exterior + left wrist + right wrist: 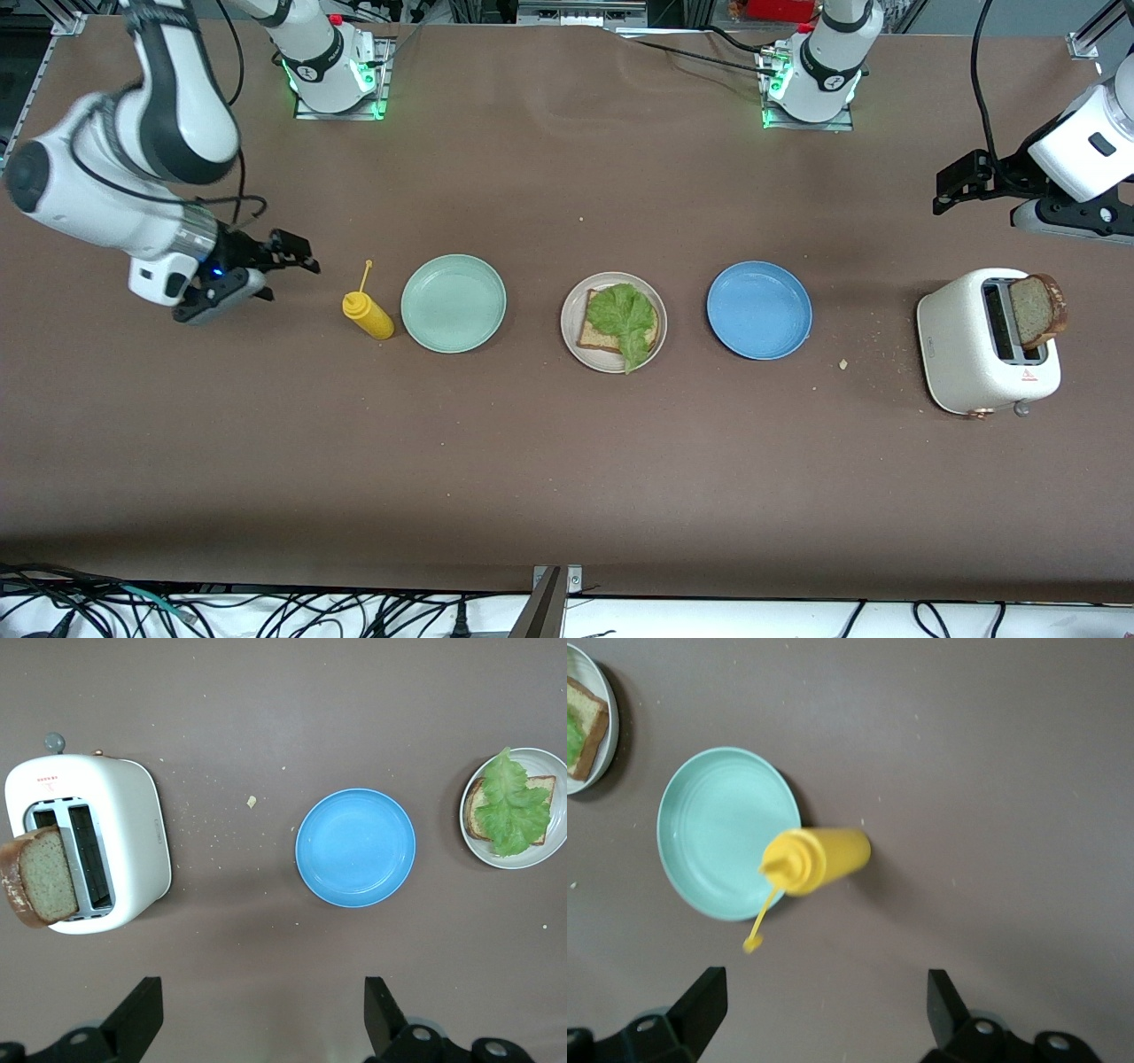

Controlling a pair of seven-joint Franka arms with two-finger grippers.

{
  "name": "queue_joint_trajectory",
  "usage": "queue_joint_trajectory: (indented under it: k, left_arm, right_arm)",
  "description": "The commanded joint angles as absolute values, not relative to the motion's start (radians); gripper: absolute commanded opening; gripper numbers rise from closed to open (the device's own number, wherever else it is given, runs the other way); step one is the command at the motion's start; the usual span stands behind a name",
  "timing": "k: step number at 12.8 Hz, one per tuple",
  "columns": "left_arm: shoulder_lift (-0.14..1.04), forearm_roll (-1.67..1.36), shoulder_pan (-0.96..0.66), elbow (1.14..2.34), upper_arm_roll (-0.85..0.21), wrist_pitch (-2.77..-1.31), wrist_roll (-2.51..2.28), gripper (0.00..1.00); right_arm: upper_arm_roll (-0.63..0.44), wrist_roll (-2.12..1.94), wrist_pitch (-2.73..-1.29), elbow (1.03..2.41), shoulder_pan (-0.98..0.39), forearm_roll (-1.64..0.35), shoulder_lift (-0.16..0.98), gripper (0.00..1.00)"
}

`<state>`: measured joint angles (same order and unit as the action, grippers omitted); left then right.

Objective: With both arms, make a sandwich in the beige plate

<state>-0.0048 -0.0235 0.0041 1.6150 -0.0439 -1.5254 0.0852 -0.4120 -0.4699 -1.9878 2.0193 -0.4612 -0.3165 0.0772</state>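
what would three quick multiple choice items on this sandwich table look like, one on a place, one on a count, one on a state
1. Where is the second bread slice?
A. on the blue plate
B. in the toaster's slot
C. on the lettuce

2. How many plates are on the table?
A. two
B. three
C. four

3. What is the state of the right gripper?
A. open, holding nothing
B. shut on the mustard bottle
C. shut on the lettuce

Answers:
1 B: the slice sticks out of the white toaster, at the left arm's end of the table.
2 B: the mint green plate, the beige plate and the blue plate stand in a row.
3 A: its fingers are spread, clear of the yellow mustard bottle; the left gripper is open too.
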Motion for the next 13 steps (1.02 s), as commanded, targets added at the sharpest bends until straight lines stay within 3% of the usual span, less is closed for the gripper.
queue_joint_trajectory:
  k: [1,5,9,13]
  left_arm:
    - [0.024,-0.011,0.020,1.614,-0.045,-1.516,0.078,1.00]
    - [0.104,0.030,0.211,1.609,-0.044,-1.522,0.118,1.00]
    - [0.205,0.044,0.372,1.611,-0.044,-1.667,0.319,1.00]
    - [0.284,0.040,0.428,1.637,-0.044,-1.838,0.397,1.00]
  right_arm:
    - [-0.384,-0.254,-1.806,1.899,-0.445,-0.204,0.038,1.00]
    - [-0.234,-0.071,-1.628,1.714,-0.310,-0.065,0.032,1.00]
    - [0.056,0.038,-1.480,1.556,-0.042,0.015,0.031,1.00]
    - [0.092,0.052,-1.482,1.572,-0.009,0.021,0.017,1.00]
